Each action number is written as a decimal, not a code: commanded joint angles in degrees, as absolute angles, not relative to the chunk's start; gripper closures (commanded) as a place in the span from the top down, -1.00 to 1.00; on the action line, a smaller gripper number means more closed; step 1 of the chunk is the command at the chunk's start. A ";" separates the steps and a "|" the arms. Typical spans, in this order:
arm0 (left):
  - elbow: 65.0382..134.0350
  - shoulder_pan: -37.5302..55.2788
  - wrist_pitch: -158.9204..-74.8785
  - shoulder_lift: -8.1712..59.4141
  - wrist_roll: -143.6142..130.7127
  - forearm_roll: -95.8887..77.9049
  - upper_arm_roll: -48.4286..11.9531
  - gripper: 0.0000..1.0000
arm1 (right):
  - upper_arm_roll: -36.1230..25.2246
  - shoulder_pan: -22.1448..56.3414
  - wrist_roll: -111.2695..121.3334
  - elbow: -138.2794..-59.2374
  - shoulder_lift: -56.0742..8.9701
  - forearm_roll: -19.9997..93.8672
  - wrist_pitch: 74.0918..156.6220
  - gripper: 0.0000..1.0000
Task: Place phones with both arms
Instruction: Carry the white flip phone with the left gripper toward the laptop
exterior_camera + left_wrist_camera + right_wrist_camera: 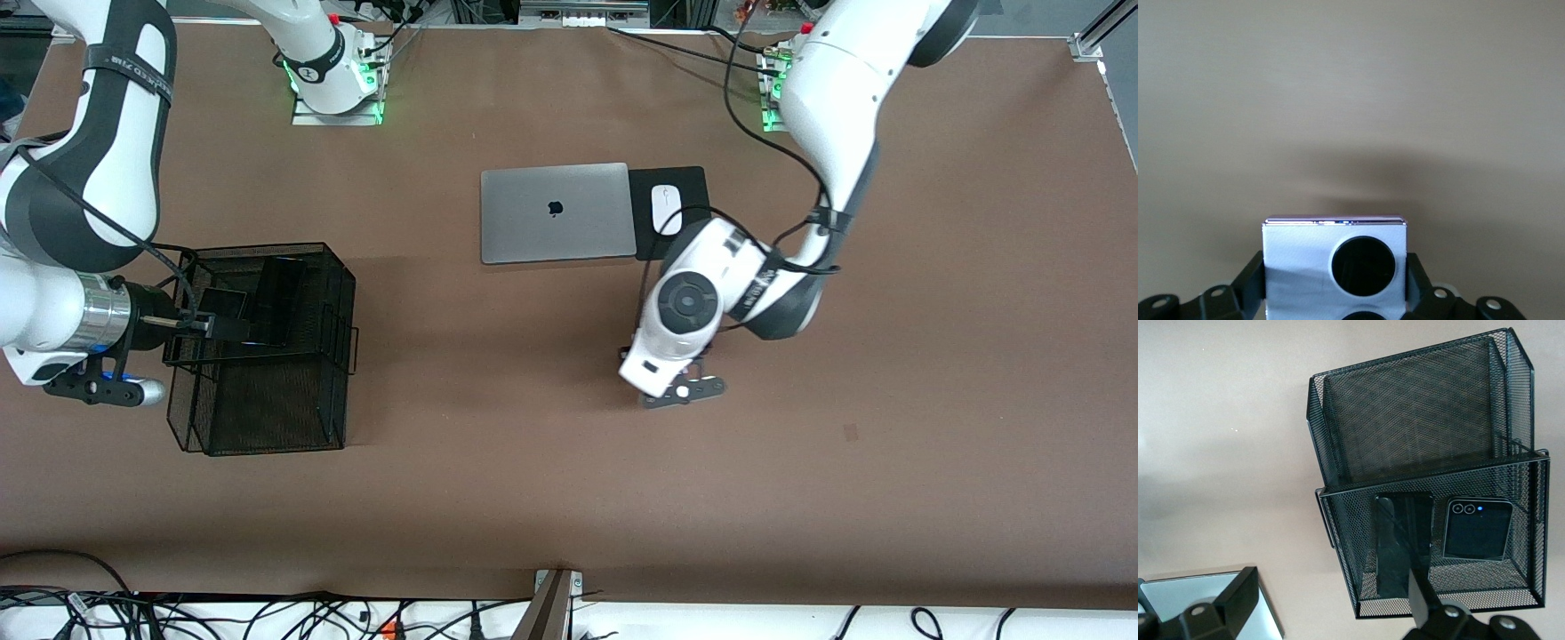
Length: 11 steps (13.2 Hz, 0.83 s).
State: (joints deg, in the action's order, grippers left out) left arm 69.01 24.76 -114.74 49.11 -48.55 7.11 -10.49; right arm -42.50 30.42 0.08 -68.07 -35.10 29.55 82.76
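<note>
A: Mesh organizer (267, 409)?
B: Toward the right arm's end. Slab phone (1401, 543) and black flip phone (1477, 528) stand side by side in one compartment.
A: Right gripper (209, 325)?
B: Over that compartment, fingers spread, holding nothing.
A: Left gripper (1338, 293)?
B: Over bare table nearer the camera than the laptop (556, 212), clamped on the lavender flip phone (1298, 250).

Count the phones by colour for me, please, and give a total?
Black phones: 2, a slab phone and a flip phone, both in the mesh basket.
Lavender-white phones: 1, a flip phone between the left gripper's fingers.
Total: 3.
</note>
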 commanded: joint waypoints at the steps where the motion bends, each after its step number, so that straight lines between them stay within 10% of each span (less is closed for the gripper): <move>1: 58.89 29.34 -119.06 56.15 -53.33 6.24 -9.76 -1.00 | -42.28 29.44 -0.79 -65.92 -36.12 30.85 81.47 0.99; 11: 58.54 38.05 -146.93 64.32 -58.53 6.15 -9.84 -1.00 | -42.28 29.44 -0.26 -66.09 -36.12 30.67 81.56 0.99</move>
State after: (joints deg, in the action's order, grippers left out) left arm 61.79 36.57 -144.04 61.48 -58.17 7.04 -10.43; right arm -42.50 30.40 0.07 -68.07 -35.18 29.55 82.76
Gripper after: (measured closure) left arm 0.150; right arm 0.004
